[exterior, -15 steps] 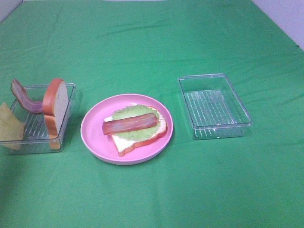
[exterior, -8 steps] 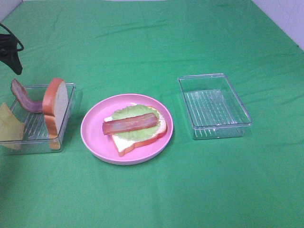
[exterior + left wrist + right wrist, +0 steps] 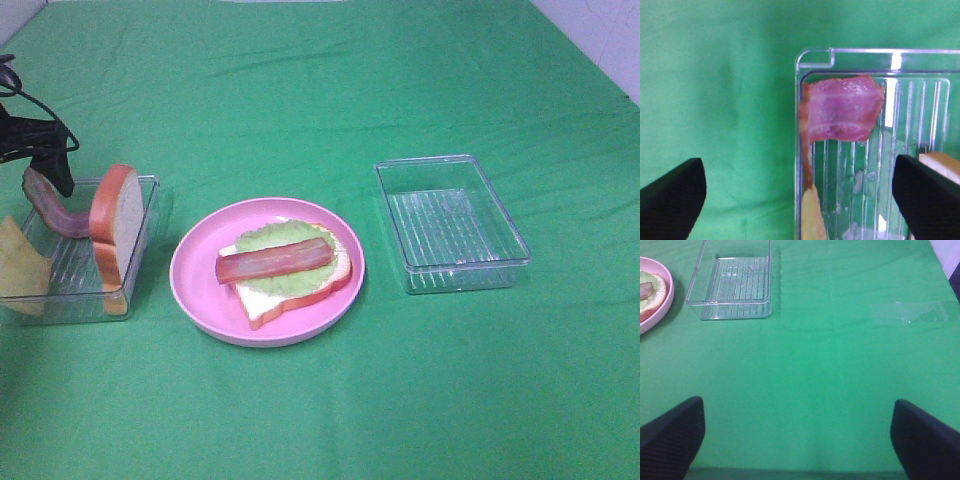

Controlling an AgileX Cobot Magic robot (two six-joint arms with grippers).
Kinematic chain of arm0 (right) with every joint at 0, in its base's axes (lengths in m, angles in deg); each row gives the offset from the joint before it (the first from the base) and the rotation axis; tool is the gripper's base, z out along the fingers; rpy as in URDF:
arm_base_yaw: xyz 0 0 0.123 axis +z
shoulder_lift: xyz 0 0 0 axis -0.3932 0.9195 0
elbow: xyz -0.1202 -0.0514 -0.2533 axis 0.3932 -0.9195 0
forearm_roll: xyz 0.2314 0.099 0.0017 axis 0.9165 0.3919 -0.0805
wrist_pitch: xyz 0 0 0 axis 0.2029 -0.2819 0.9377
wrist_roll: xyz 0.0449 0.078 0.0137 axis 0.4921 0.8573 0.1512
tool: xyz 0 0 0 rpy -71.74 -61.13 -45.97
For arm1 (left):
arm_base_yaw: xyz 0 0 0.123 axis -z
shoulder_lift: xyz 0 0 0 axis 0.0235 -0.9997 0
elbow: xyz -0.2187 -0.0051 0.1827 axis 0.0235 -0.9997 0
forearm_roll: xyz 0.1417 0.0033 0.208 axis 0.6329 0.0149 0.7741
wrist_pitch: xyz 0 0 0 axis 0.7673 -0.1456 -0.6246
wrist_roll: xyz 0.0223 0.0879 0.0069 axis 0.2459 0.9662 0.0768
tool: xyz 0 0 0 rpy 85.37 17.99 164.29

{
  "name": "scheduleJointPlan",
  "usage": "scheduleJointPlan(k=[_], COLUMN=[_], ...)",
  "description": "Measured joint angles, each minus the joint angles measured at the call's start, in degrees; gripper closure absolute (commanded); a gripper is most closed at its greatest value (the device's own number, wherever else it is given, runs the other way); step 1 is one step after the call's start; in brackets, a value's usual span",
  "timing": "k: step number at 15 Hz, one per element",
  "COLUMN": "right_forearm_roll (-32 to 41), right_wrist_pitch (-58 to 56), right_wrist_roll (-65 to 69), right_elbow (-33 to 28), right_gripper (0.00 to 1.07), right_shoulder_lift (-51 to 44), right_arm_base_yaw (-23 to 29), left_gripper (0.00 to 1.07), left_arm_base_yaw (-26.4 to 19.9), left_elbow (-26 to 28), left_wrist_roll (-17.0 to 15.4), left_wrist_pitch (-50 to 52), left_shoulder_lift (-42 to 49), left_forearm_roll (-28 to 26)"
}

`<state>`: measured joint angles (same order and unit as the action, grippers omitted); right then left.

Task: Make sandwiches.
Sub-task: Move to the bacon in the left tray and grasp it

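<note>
On the pink plate lies a bread slice with a lettuce leaf and a bacon strip on top. The left clear tray holds an upright bread slice, a second bacon strip and a yellow cheese square. My left gripper is open above the tray's far end, over that bacon strip. In the left wrist view its fingers straddle the tray corner, with cheese and bread at the frame's edges. My right gripper is open and empty over bare cloth.
An empty clear tray stands right of the plate; it also shows in the right wrist view, next to the plate's edge. A green cloth covers the table. A white wall shows at the far right corner.
My left arm has come into the high view from the left and moved down and right, to just above the bacon strip in the left tray. Nothing else has moved.
</note>
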<state>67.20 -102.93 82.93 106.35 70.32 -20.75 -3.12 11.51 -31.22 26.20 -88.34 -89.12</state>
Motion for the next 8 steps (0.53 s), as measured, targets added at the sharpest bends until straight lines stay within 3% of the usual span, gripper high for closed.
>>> scheduleJointPlan(k=[5, 8], right_forearm_roll=[0.00, 0.00], right_wrist_pitch=[0.00, 0.00], right_wrist_roll=[0.00, -0.06], right_elbow=[0.00, 0.00], right_gripper=[0.11, 0.11], right_shoulder_lift=[0.00, 0.00], right_arm_base_yaw=[0.00, 0.00], left_gripper=[0.13, 0.19], left_arm_base_yaw=[0.00, 0.00], left_elbow=[0.06, 0.06], left_wrist_roll=[0.17, 0.17], left_wrist_pitch=[4.53, 4.87], left_shoulder_lift=[-1.49, -1.49], left_forearm_roll=[-0.06, -0.92])
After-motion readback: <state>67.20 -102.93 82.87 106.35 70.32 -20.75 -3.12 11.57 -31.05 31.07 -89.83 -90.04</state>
